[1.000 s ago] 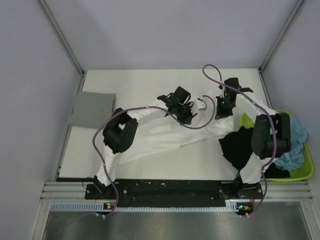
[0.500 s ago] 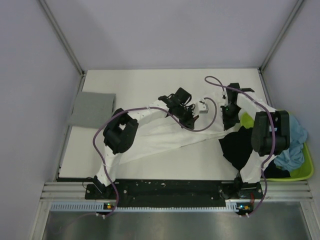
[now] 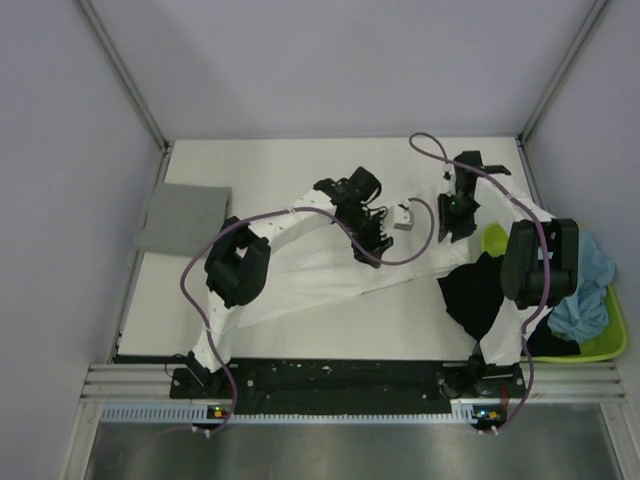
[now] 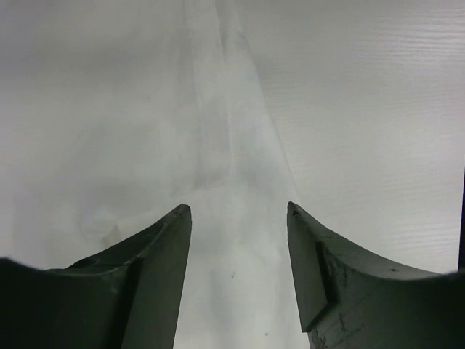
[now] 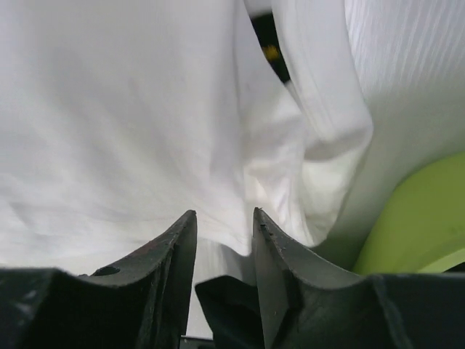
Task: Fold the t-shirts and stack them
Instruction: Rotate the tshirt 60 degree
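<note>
Grey panel walls closed round the white counter (image 3: 270, 165), with both arms reaching toward its middle. At the left pincer (image 4: 238, 211) the jaws stood well apart, released, nothing between them, hovering low over the white t-shirt (image 3: 320, 280). The right pincer (image 5: 224, 214) was parted more narrowly and, as far as I could see, was also empty, sitting over the shirt's right end beside a rolled hem or sleeve. The shirt itself lay in a long slanted band across the counter, between the two arms. Further out, a folded grey t-shirt (image 3: 185, 215) rested at the left edge. A black t-shirt (image 3: 475, 290) spilled from the lime-green tray (image 3: 612, 335) onto the counter, and a light blue one (image 3: 590, 270) lay in the tray. I judged the white shirt only part folded. The next move would call for both pincers to pinch one long edge, carry it across evenly, then take the shirt to the grey one
</note>
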Robot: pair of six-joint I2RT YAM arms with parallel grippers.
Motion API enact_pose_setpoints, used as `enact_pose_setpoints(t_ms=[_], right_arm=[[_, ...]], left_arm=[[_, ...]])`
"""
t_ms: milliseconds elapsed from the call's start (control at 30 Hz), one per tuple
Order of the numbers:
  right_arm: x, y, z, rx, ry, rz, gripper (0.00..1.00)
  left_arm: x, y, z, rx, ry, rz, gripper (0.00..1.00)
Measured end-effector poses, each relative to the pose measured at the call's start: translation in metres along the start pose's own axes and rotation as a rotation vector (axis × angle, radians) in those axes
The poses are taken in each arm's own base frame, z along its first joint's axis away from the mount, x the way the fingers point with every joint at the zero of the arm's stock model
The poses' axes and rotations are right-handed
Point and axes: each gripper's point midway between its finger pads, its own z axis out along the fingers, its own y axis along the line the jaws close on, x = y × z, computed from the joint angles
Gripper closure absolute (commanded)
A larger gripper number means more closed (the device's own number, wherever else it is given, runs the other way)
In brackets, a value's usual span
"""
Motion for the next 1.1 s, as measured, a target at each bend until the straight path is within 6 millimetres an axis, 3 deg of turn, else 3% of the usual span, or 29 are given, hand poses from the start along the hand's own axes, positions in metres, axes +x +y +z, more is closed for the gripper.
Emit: enact_pose_setpoints(t_ms=[100, 233, 367, 500, 633, 767, 867, 967, 1067, 1100], right_arm=[[-0.035, 0.011, -0.011, -0.053, -0.118, -0.009, 0.61], [-0.081, 0.020, -0.025, -0.084, -0.250, -0.015, 0.57], [-0.131, 0.025, -0.017, -0.092, -0.340, -0.011, 0.55], [-0.151, 0.026, 0.019, -0.095, -0.326, -0.009, 0.55], [-0.148, 0.027, 0.058, -0.106, -0.269, -0.007, 0.55], [-0.163, 0.035, 0.057, -0.144, -0.307, -0.004, 0.57], [-0.167, 0.038, 0.059, -0.164, -0.317, 0.004, 0.68], [-0.168, 0.040, 0.063, -0.177, -0.318, 0.008, 0.87], [-0.171, 0.042, 0.065, -0.200, -0.323, 0.015, 1.00], [-0.172, 0.043, 0.065, -0.208, -0.325, 0.017, 1.00]], left_arm=[[-0.005, 0.006, -0.023, -0.036, 0.008, 0.010, 0.57], [0.019, 0.032, -0.077, -0.202, 0.070, -0.039, 0.53], [0.094, 0.051, -0.138, -0.368, 0.168, -0.201, 0.45], [0.191, 0.037, -0.177, -0.463, 0.312, -0.384, 0.38], [0.253, -0.003, -0.189, -0.460, 0.437, -0.469, 0.36], [0.286, -0.031, -0.189, -0.441, 0.509, -0.497, 0.42], [0.299, -0.036, -0.184, -0.441, 0.525, -0.511, 0.72], [0.303, -0.033, -0.184, -0.468, 0.534, -0.513, 1.00], [0.304, -0.031, -0.185, -0.478, 0.537, -0.513, 1.00], [0.305, -0.032, -0.186, -0.481, 0.542, -0.512, 1.00]])
